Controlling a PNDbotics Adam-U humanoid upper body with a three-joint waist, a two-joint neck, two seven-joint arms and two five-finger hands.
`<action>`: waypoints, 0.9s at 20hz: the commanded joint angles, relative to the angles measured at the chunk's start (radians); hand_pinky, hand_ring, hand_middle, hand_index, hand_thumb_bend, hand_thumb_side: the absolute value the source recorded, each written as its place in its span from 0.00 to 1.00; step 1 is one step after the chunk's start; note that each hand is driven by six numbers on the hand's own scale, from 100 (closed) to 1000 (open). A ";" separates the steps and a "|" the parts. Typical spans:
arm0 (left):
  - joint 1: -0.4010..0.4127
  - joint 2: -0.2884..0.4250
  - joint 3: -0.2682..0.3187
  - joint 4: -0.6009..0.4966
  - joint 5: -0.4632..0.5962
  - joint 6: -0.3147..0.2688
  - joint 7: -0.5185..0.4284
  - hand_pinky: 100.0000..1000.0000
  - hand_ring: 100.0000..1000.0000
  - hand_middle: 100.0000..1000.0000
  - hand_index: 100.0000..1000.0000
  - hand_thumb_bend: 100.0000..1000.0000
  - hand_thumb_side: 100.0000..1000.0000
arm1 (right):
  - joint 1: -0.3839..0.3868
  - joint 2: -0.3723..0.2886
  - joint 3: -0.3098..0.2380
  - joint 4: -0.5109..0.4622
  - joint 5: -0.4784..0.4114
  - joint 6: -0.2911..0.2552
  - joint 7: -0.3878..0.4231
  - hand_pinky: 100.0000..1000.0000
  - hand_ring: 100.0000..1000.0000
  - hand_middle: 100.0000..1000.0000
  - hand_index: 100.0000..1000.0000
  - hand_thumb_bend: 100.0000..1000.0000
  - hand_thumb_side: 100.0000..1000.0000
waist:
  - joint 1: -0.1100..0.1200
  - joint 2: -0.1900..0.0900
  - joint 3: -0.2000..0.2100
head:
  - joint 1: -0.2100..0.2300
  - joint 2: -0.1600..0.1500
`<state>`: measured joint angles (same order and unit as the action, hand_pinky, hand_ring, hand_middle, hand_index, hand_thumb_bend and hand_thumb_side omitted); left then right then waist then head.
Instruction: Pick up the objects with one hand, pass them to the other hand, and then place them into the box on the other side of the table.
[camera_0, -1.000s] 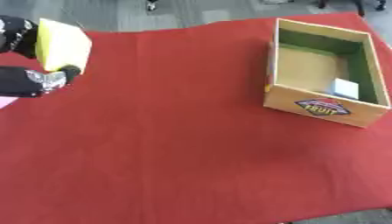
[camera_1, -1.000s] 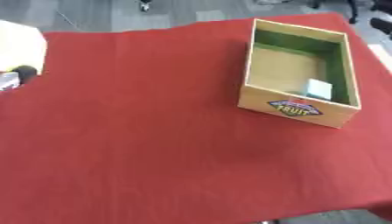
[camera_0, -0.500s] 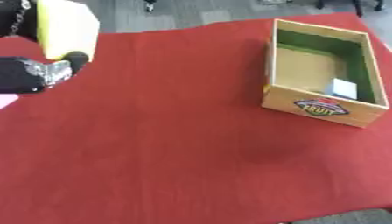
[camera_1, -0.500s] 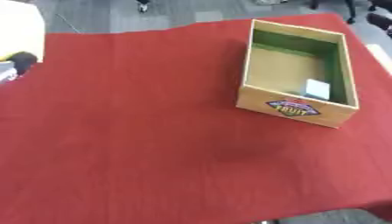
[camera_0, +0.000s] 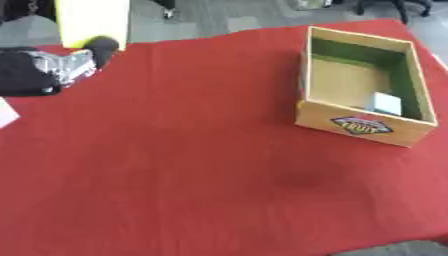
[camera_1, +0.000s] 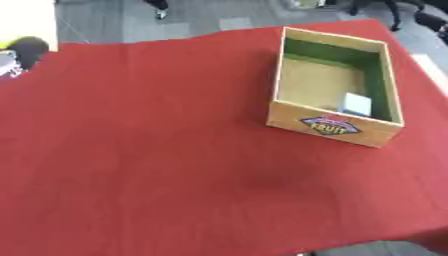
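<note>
In the left eye view, the robot's left hand (camera_0: 52, 70) is showing at the upper left edge, black with a silver joint, and it is holding a pale yellow block (camera_0: 92, 21) upright above the table's far left corner. A dark fingertip is lying against the block's lower edge, so the hand is reading as clamped on the block, though most of its fingers are hidden. The table (camera_0: 192, 175) is wearing a red cloth, and a white corner of something (camera_0: 5, 113) is poking in at the left edge. Well apart, on the right side, the cardboard box (camera_0: 364, 125) with a green lining is sitting open, and a small pale object (camera_0: 383, 103) is already lying inside it near the front wall.

In the right eye view, only a sliver of that hand (camera_1: 24, 49) and a strip of the block (camera_1: 28, 20) are appearing at the upper left corner. The box (camera_1: 332, 126) is standing right of centre, its fruit label facing the camera.

The right hand is not appearing in either view. Judging by this, one thing is already boxed, the block is lifted, and the pass to the other hand and the placing are both remaining.
</note>
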<state>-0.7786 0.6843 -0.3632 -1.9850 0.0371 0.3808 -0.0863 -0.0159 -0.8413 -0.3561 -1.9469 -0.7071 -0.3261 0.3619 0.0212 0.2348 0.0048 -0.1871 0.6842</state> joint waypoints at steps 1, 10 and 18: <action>-0.022 0.009 -0.013 -0.015 0.041 -0.013 0.011 0.71 0.56 0.45 0.43 0.00 0.30 | 0.000 -0.050 -0.001 -0.018 0.009 -0.018 0.004 0.96 1.00 0.86 0.96 0.00 0.41 | -0.003 -0.023 -0.004 | -0.016 0.002; -0.014 0.001 -0.057 -0.015 0.056 -0.019 0.027 0.71 0.55 0.44 0.43 0.00 0.31 | -0.020 -0.112 0.050 -0.045 0.028 -0.077 0.037 0.96 1.00 0.87 0.96 0.00 0.41 | -0.011 -0.027 -0.008 | -0.031 0.011; -0.010 -0.013 -0.084 -0.015 0.022 -0.008 0.011 0.70 0.55 0.44 0.43 0.00 0.30 | -0.084 -0.192 0.132 -0.053 0.081 -0.147 0.107 0.97 1.00 0.89 0.97 0.00 0.34 | -0.022 -0.036 -0.013 | -0.028 0.018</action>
<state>-0.7778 0.6654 -0.4527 -1.9852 0.0667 0.3715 -0.0726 -0.0897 -0.9816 -0.2269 -1.9842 -0.6369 -0.4619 0.4580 0.0037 0.2191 -0.0060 -0.2143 0.7011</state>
